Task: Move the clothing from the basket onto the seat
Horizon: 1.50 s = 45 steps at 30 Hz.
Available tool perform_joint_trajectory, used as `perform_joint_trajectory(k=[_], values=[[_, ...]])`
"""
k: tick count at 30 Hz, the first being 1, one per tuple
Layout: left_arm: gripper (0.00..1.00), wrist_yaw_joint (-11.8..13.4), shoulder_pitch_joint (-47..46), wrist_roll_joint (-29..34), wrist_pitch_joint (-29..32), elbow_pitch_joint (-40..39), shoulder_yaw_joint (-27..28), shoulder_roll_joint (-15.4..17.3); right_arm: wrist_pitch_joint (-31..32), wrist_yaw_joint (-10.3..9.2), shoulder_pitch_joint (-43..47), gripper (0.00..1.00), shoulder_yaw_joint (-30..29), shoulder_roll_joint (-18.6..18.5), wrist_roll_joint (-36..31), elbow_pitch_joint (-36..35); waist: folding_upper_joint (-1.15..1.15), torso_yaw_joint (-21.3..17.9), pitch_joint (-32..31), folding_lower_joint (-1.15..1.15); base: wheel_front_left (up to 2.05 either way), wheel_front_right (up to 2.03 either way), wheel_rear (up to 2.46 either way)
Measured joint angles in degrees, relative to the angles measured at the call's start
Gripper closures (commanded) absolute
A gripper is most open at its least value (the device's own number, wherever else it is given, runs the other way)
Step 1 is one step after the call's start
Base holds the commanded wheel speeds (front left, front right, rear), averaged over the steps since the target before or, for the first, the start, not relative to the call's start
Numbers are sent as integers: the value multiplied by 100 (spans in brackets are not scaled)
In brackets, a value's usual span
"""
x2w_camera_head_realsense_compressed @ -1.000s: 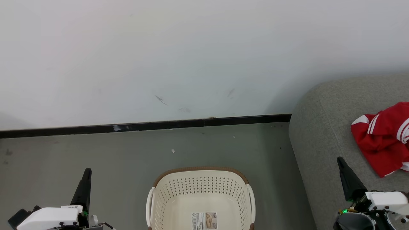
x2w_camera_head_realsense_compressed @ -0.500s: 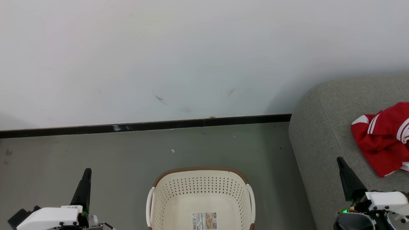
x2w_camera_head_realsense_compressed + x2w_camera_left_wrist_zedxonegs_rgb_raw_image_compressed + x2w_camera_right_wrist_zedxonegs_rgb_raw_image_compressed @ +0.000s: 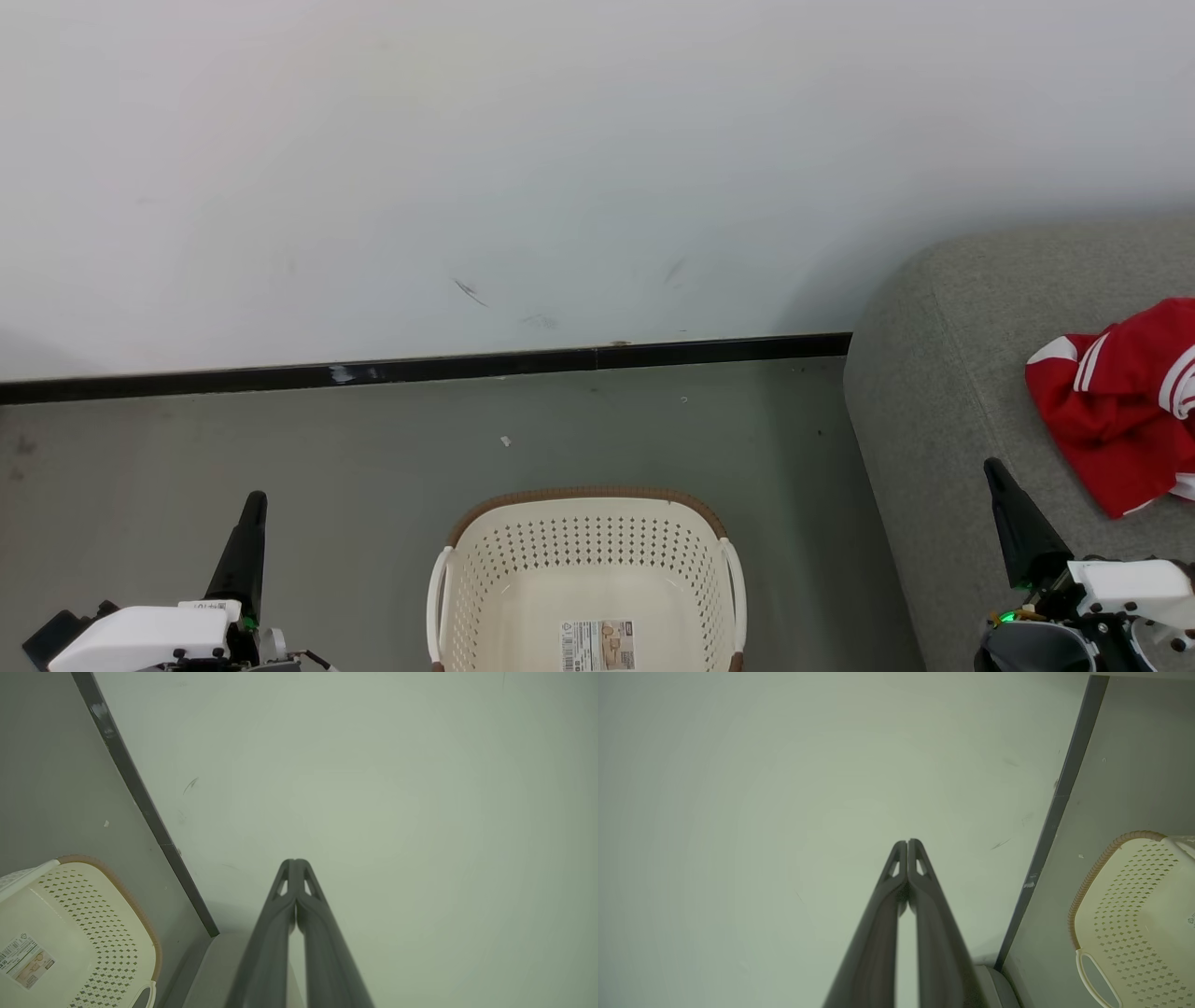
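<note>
The cream basket (image 3: 586, 546) with its brown rim stands on the floor at the bottom middle of the head view; nothing lies in it but a label on its floor. It also shows as the basket (image 3: 88, 914) in the left wrist view and the basket (image 3: 1134, 905) in the right wrist view. Red clothing (image 3: 1120, 411) with white stripes lies crumpled on the grey seat (image 3: 943, 373) at the right. My left gripper (image 3: 253, 502) is shut at the lower left, over the floor. My right gripper (image 3: 993, 467) is shut at the lower right, over the seat's front, left of the clothing. Both hold nothing.
A white wall (image 3: 560, 168) with a black baseboard (image 3: 467, 367) runs behind the basket. Grey floor (image 3: 280, 448) lies between the wall and the basket. The seat's rounded corner comes close to the basket's right side.
</note>
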Motion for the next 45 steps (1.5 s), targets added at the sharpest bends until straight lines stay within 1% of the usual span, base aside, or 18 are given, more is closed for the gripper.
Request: perform_joint_trajectory(k=[45], values=[[100, -20, 0, 0, 0, 21, 9, -2, 1, 0, 0, 100, 0, 0, 0, 2, 0, 0, 0, -1, 0, 0, 0]])
